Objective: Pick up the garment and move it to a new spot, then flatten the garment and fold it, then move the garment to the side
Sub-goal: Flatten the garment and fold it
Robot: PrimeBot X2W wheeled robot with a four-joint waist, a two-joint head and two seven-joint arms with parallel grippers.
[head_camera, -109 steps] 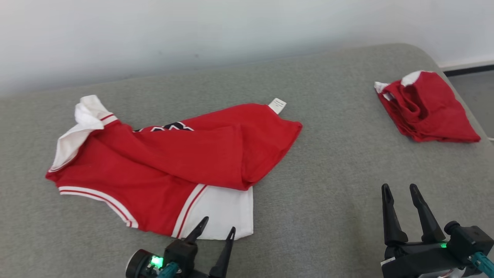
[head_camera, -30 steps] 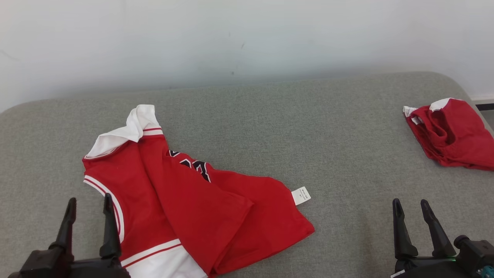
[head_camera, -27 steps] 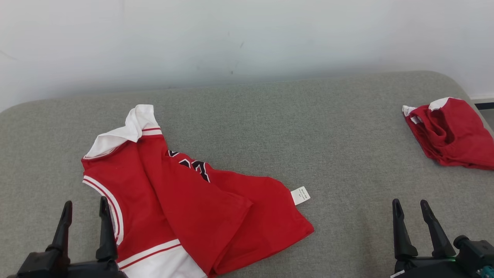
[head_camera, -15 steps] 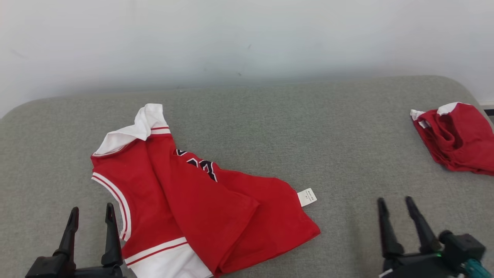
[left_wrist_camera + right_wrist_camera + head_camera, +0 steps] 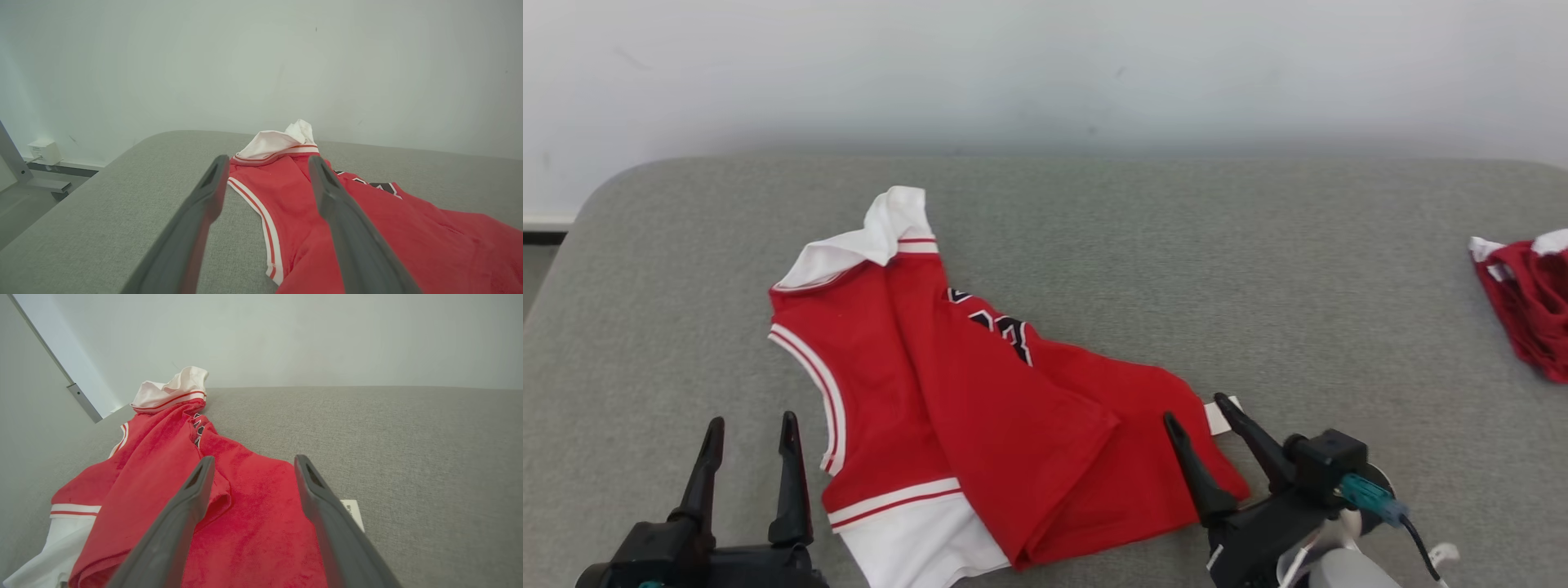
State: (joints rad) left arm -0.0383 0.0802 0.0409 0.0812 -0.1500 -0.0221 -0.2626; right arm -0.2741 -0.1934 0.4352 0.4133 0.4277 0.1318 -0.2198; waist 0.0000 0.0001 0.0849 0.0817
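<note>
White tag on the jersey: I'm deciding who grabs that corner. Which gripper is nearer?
Right. The right gripper is open at that corner of the jersey, one finger beside the white tag; the left gripper stands off the opposite edge.

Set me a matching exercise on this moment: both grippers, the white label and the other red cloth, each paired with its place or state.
Things
1. left gripper
2. right gripper
3. white label
4. second red cloth

Places or states
A. far right in the head view, apart from the garment
B. open, at the garment's right corner, next to the label
C. pokes out from the garment's right edge
D. open, just left of the garment's white-striped edge

Pairs: 1-D, 2-B, 3-C, 4-A
</note>
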